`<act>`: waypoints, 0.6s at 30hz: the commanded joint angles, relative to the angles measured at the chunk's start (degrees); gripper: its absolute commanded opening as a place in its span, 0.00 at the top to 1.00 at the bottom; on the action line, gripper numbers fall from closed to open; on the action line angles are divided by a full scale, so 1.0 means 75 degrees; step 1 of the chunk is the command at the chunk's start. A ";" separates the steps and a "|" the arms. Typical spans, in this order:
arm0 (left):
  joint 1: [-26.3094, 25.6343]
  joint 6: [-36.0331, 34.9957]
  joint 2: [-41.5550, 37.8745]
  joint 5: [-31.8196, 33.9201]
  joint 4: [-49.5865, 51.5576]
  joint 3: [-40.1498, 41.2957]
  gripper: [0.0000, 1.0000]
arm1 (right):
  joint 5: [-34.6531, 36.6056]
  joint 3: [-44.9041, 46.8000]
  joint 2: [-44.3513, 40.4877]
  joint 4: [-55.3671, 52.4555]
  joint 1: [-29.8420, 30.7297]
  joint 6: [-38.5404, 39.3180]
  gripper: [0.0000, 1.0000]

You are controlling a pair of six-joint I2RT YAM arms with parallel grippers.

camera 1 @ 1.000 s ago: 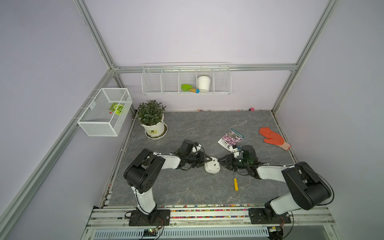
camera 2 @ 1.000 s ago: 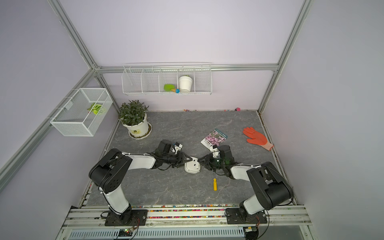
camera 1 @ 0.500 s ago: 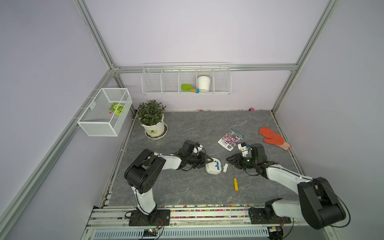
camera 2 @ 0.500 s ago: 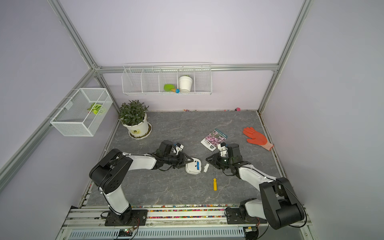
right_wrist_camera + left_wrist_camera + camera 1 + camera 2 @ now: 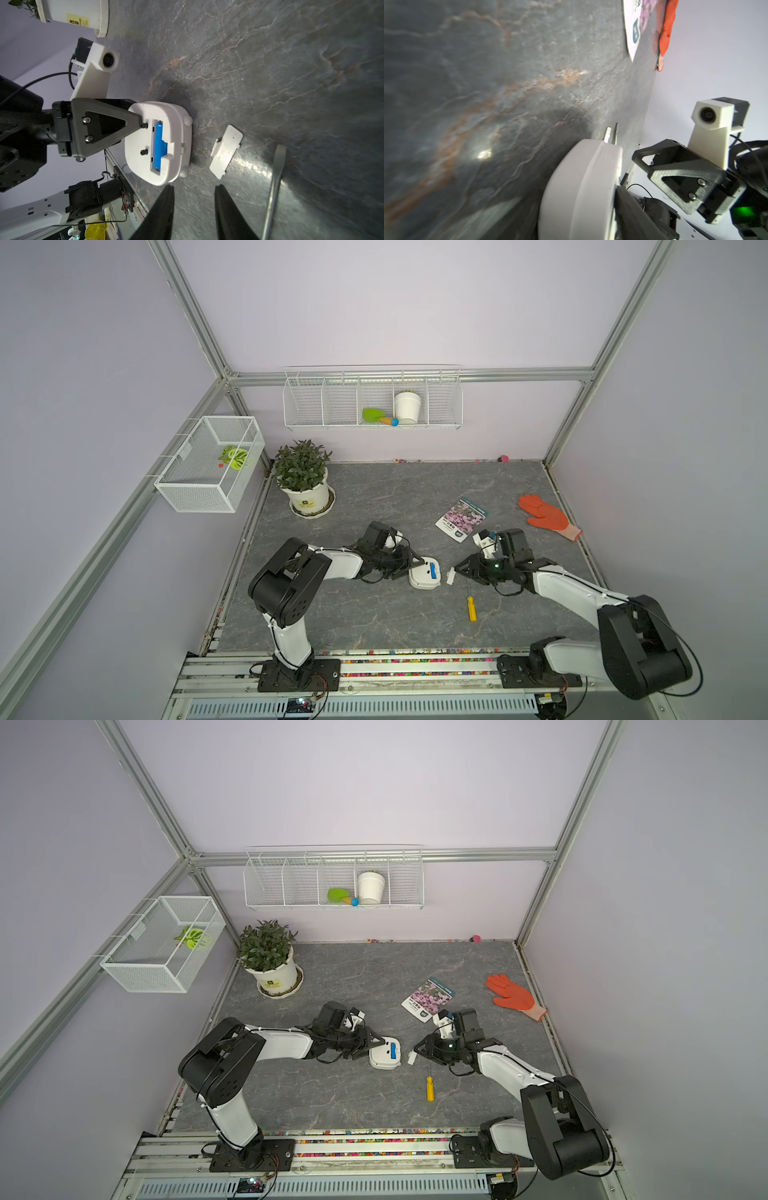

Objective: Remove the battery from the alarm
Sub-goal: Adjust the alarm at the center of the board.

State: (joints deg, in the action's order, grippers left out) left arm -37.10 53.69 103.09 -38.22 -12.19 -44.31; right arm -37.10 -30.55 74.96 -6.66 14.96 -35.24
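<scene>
- Battery (image 5: 159, 145), the blue cell, sits in its open bay on the back of the alarm (image 5: 137, 149), which lies face down on the grey table (image 5: 374, 497) between the two arms.
- The bay's white cover (image 5: 225, 151) is off and lies flat on the table just beside the alarm, on the right gripper's side. A yellow-handled screwdriver (image 5: 471, 608) lies near it, and neither arm is touching it.
- The left gripper (image 5: 415, 566) is at the alarm's opposite edge, with one finger reaching over the white back close to the bay. Its other finger is hidden, so I cannot tell whether it clamps the casing or only rests there.
- The right gripper (image 5: 194, 187) hangs low, just short of the alarm. Its jaws are moderately apart with only bare table between them, and it holds nothing.
- As I read it, the cover step is done and the pull itself is in hand: the cell is exposed but not yet lifted.
- The next move, I'd judge, calls for the right fingers to come over the bay, line up across the cell and narrow onto it while the left steadies the casing. The notch midway along the bay wall looks like the place to get a fingertip in.
- The alarm looks light, so it could slide or tip if it is not held.
</scene>
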 commanded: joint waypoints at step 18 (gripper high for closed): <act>0.0037 -0.1166 -0.2580 0.1351 0.2851 0.0854 0.34 | 0.0449 -0.1570 0.1055 -0.0940 0.0892 0.2015 0.45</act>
State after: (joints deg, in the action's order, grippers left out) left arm -35.11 48.71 87.88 -29.17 4.78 -38.72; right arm -35.40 -39.86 80.99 -12.58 20.16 -24.47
